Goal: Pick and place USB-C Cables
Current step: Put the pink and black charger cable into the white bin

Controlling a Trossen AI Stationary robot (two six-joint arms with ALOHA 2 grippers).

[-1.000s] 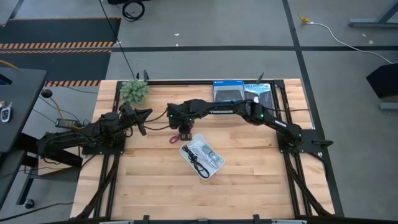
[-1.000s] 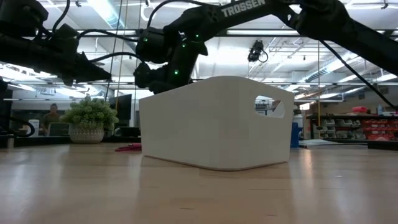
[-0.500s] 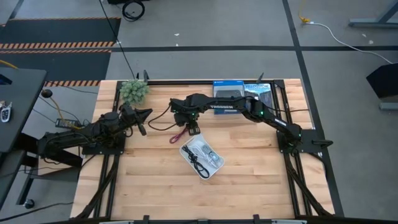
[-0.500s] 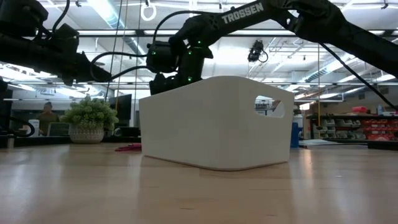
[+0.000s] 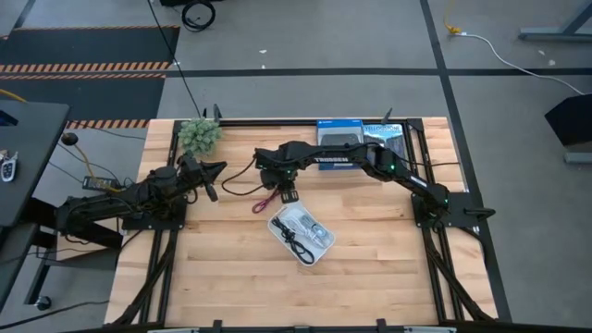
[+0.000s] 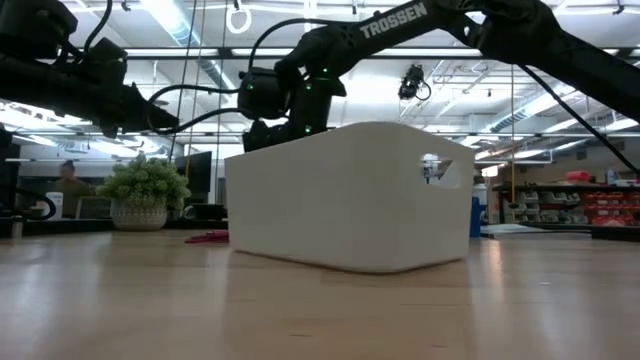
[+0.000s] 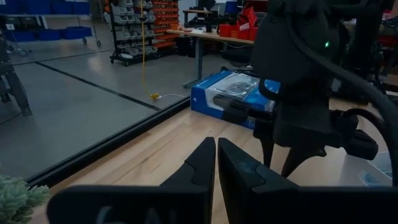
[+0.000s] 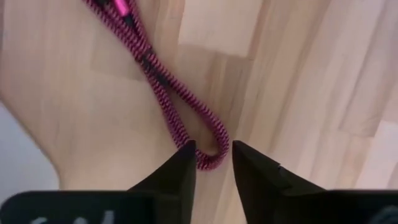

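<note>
The dark red cable [image 8: 158,81] lies on the bare wood just left of the white tray [image 5: 274,225] and shows as a red streak [image 6: 205,237] in the low view. My right gripper [image 8: 211,149] points down over it, open, with one finger on each side of the cable's looped end [image 8: 214,158]. In the high view the right gripper [image 5: 284,192] stands at the tray's far left corner. The black cable [image 5: 294,245], white cable [image 5: 296,220] and blue-grey cable [image 5: 317,236] lie inside the tray. My left gripper [image 7: 216,144] hovers shut at the table's left [image 5: 211,181]. My right gripper comes from above with its fingertips [image 8: 186,158] beside the loop end of the dark red cable, which lies flat on the table. Whether a finger touches the cable, I cannot tell.
A blue retail box [image 5: 339,137] and a black one [image 5: 384,139] lie at the far edge behind the right arm. A small potted plant [image 5: 199,134] stands at the far left corner. The tray's tall white wall [image 6: 345,195] fills the middle of the low view. Bare wood stretches toward the near edge.
My right gripper has shifted a little toward the table's right and its wrist has turned, so more of the dark red cable shows beside it. The cable itself has stayed on the table.
</note>
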